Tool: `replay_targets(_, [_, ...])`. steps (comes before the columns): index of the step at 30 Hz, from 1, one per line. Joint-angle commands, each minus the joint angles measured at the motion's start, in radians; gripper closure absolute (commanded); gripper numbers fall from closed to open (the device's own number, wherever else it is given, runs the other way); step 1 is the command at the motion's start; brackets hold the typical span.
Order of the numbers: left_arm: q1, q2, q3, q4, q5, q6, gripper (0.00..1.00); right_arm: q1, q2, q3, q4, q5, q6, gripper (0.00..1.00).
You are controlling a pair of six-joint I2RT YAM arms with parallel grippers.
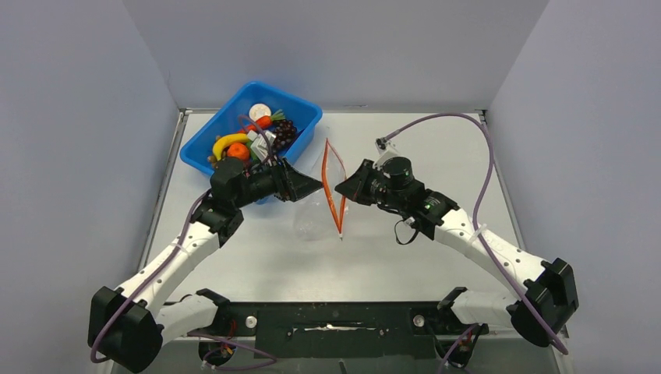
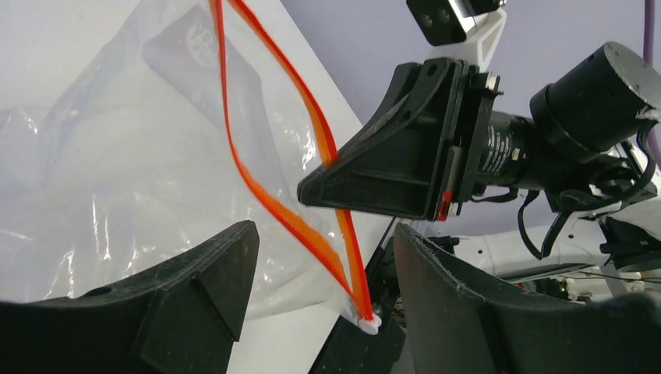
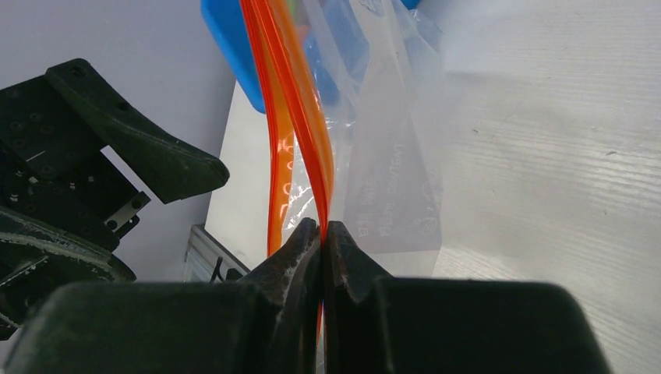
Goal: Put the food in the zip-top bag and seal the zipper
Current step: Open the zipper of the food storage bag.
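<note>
Your right gripper (image 3: 322, 227) is pinched tight on the zipper (image 3: 308, 140), with the orange strip coming straight out from between its fingertips. It looks like only one lip, since the mouth gapes open just past the pinch. Your left gripper (image 2: 323, 238) has its jaws spread wide and holds nothing. The bag's mouth corner sits in the gap between them, though I can't tell if either pad touches plastic. The zip-top bag (image 2: 117, 171) hangs off that pinch, its body hanging in the air under the two noses. I'd guess it's near weightless, slick, floppy film that'll fold or slide if you grab the clear part. The strip is the only stiff-ish bit, so take the free lip there, right across from the right fingertips. The food (image 1: 249, 140) is all in the blue bin (image 1: 292, 100), behind the left jaws, with none in the bag yet. The toys look light, and the round ones could squirt out of a pinch. Room's tight: the grippers are almost nose to nose and the bin rim sits right behind the left one. Behind the right jaws it's open table.
</note>
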Motion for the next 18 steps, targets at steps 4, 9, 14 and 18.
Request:
replay_targets(4, [-0.006,0.058,0.011,0.126,0.019,-0.046,0.37,0.060,0.030,0.039,0.101,0.052,0.027,1.00])
replay_targets(9, [-0.006,0.096,-0.004,0.130,0.005,-0.044,0.38,0.077,0.032,0.037,0.112,0.067,0.031,1.00])
replay_targets(14, [-0.009,0.106,-0.021,0.133,-0.018,-0.038,0.38,0.084,0.039,0.035,0.110,0.072,0.034,1.00])
replay_targets(18, [-0.009,0.114,-0.029,0.130,-0.025,-0.036,0.38,0.087,0.048,0.037,0.115,0.074,0.034,1.00])
